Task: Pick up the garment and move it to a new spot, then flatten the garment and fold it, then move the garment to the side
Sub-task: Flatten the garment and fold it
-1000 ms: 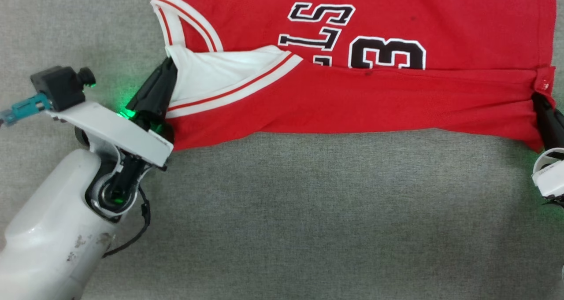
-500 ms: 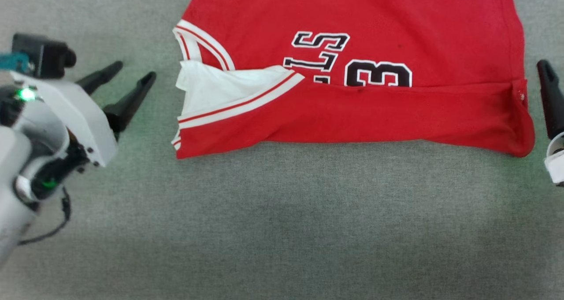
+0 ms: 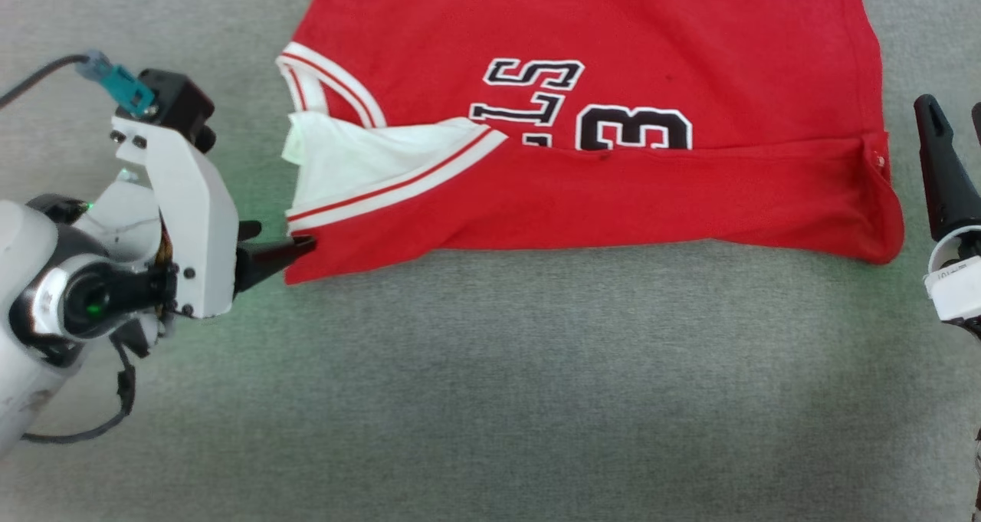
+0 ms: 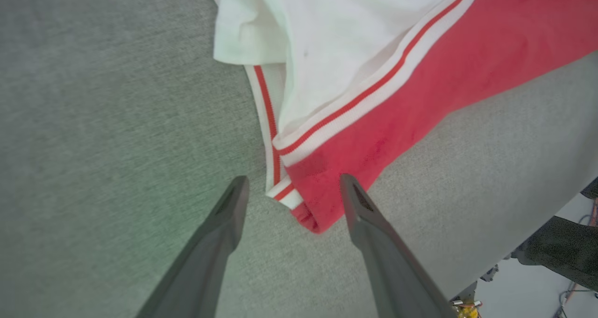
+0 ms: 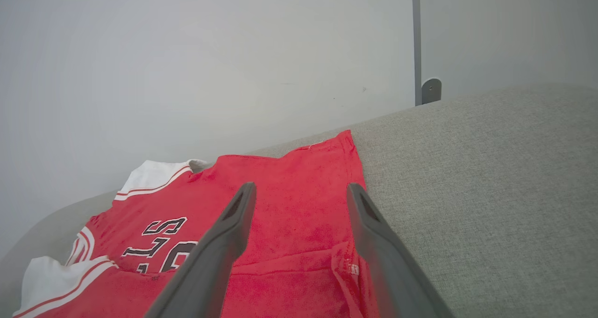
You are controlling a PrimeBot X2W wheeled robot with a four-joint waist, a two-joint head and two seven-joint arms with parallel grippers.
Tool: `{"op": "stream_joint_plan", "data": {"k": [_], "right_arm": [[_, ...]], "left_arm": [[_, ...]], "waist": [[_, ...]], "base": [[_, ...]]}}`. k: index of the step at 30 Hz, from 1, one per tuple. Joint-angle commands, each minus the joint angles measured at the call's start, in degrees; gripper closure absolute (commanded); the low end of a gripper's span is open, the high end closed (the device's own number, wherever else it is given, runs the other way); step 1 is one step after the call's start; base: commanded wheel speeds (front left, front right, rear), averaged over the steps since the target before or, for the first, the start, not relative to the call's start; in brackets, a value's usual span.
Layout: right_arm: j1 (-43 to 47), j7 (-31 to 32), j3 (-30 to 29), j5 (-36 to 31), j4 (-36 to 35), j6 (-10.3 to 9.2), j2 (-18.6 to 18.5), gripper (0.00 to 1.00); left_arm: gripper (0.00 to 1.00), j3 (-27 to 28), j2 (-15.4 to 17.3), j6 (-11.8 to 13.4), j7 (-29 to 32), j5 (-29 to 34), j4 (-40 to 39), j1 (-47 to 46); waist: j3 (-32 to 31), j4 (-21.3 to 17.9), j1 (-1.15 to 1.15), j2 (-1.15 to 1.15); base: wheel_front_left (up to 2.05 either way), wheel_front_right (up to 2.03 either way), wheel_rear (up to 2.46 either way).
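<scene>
The garment (image 3: 690,47) is a bright red jersey lying at the top middle of the grey surface. Its near edge is folded up over the black number, and the white lining (image 3: 345,154) shows at the left. My left gripper (image 3: 283,238) is open at the garment's near left corner. In the left wrist view, that corner of the garment (image 4: 317,201) lies between the tips of the left gripper (image 4: 293,181). My right gripper (image 3: 954,116) stands open just right of the garment's right edge. From the right wrist, the right gripper (image 5: 301,187) points over the garment (image 5: 308,168) with nothing between its fingers.
The grey fabric surface (image 3: 490,392) stretches wide in front of the garment. A pale wall (image 5: 187,52) and a thin upright post (image 5: 415,42) stand behind it. The surface's edge, with floor and cables (image 4: 560,243) beyond, shows in the left wrist view.
Both grippers have opened and let go of the garment's folded edge. The left gripper drew back, then came to the near left corner. The head camera has shifted.
</scene>
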Motion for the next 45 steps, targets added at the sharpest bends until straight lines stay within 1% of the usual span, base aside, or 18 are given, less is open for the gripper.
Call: {"op": "stream_joint_plan", "data": {"k": [1,2,6,10,12,13,15,17,20,26,29,31,34,38,39,41,42,45], "right_arm": [[-0.1,-0.4,0.0,0.1,0.1,-0.05,0.2,0.00],[-0.3,-0.6,-0.1,0.3,0.2,-0.05,0.1,0.00],[-0.4,-1.0,0.0,0.4,0.2,-0.05,0.5,0.00],[-0.1,-1.2,-0.5,0.7,0.0,-0.05,0.4,0.00],[0.0,-1.1,-1.0,0.9,-0.1,-0.05,0.2,0.00],[0.0,-0.9,-1.2,0.9,-0.1,-0.05,0.1,0.00],[-0.3,-0.4,-1.2,0.8,-0.2,-0.05,-0.3,0.00],[-0.7,1.2,-0.4,0.3,-0.3,-0.05,-1.3,0.00],[-0.5,7.5,2.5,-1.5,0.2,-0.05,-4.2,0.00],[-2.7,26.5,9.1,-3.5,-0.1,-0.05,-12.1,0.00],[-4.8,36.0,11.2,-2.4,0.4,-0.05,-14.3,0.00],[-6.9,40.7,11.8,-2.0,1.0,-0.05,-15.1,0.00],[-9.0,45.0,12.6,-2.2,2.9,-0.05,-15.8,0.00],[-10.5,47.1,13.1,-2.1,5.8,-0.05,-15.6,0.00],[-10.5,47.1,13.3,-2.1,6.4,-0.05,-15.5,0.06],[-10.5,46.6,13.5,-2.3,7.5,-0.05,-15.4,0.76],[-10.2,46.7,14.2,-2.1,7.9,-0.05,-15.6,1.00],[-9.7,46.0,14.4,-1.5,8.4,-0.05,-15.9,1.00]], "left_arm": [[0.00,0.1,-0.4,0.3,0.0,-0.8,0.7,0.2],[0.00,0.1,-0.8,0.4,-0.2,-0.8,1.9,0.5],[0.00,-0.5,-1.7,-0.6,0.1,-1.6,5.7,1.6],[0.00,-1.0,-2.5,-2.0,1.2,-3.6,7.4,2.8],[0.16,-1.0,-3.0,-2.5,1.6,-4.6,7.8,3.3],[0.53,-1.1,-3.2,-2.9,1.9,-4.7,7.7,3.3],[1.00,-1.0,-3.7,-3.1,2.0,-5.2,7.3,3.0],[1.00,-0.9,-3.9,-3.1,2.2,-5.4,7.1,2.9],[1.00,-1.0,-4.0,-3.4,1.8,-4.7,6.8,2.6],[1.00,-1.0,-4.5,-4.0,0.8,-3.7,6.3,2.4],[1.00,-0.9,-4.7,-4.2,0.3,-3.3,6.2,2.0],[1.00,-0.9,-5.2,-4.3,0.1,-3.3,6.0,1.7],[1.00,-0.9,-5.8,-4.7,-0.1,-3.2,5.8,1.3],[1.00,-0.9,-6.5,-5.1,-0.6,-2.9,5.7,1.1],[1.00,-0.8,-6.6,-5.1,-0.8,-2.9,5.8,1.1],[1.00,-0.7,-6.8,-5.3,-1.2,-2.8,6.0,1.1],[1.00,-0.8,-7.0,-5.4,-1.5,-2.7,6.1,1.2],[1.00,-0.5,-7.3,-5.7,-2.1,-2.9,6.5,1.6]], "waist": [[1.2,-1.3,0.00,0.00],[1.5,-1.7,0.00,0.00],[2.7,-3.2,0.00,0.00],[3.5,-4.1,0.00,0.00],[3.7,-4.3,0.00,0.00],[3.7,-4.4,0.00,0.00],[3.8,-4.5,0.00,0.00],[3.8,-4.5,0.00,0.00],[3.7,-4.5,0.00,0.00],[3.7,-4.1,0.00,0.00],[4.0,-3.7,0.00,0.00],[4.3,-3.2,0.00,0.00],[4.7,-2.5,0.00,0.00],[5.1,-1.6,0.00,0.00],[5.2,-1.4,0.00,0.00],[5.2,-1.2,0.00,0.00],[5.2,-1.1,0.00,0.00],[4.8,-0.8,0.00,0.00]], "base": [[0.00,0.00,0.00],[0.00,0.00,0.00],[0.00,0.00,0.00],[0.00,0.00,0.00],[0.00,0.00,0.00],[0.00,0.00,0.00],[0.00,0.00,0.00],[0.00,0.00,0.00],[0.00,0.00,0.00],[0.00,0.00,0.00],[0.00,0.00,0.00],[0.00,0.00,0.00],[0.00,0.00,0.00],[0.00,0.00,0.00],[0.00,0.00,0.00],[0.00,0.00,0.00],[0.00,0.00,0.00],[0.00,0.00,0.00]]}}
